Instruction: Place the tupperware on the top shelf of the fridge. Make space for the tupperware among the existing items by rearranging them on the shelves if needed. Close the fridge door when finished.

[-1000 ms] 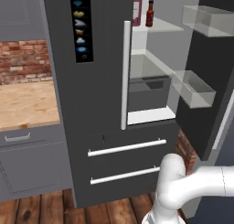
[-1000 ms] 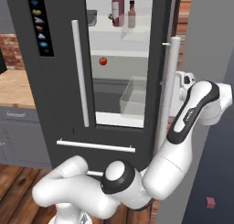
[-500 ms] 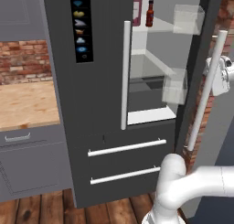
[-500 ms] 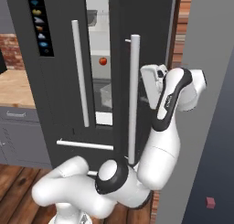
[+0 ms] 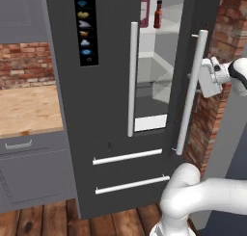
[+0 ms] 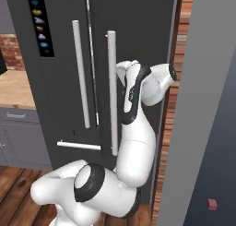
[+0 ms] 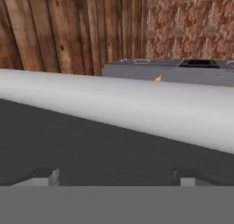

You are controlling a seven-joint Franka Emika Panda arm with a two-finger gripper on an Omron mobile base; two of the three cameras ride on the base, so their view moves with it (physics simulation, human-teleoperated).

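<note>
Pushing the fridge door [image 5: 205, 47] beside its handle [image 5: 190, 93], the spread, empty gripper [image 5: 208, 82] could slip off, leaving the door ajar.

fridge door [image 5: 205, 61] nearly shut, narrow gap [image 5: 154, 76], bottles [image 5: 150, 11] behind

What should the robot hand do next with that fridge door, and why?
Probably keep pushing the fridge door toward the fridge until it shuts. A gap is open beside the door's handle, with the two bottles showing through. The open gripper sits against the door's outer face, empty.
</note>
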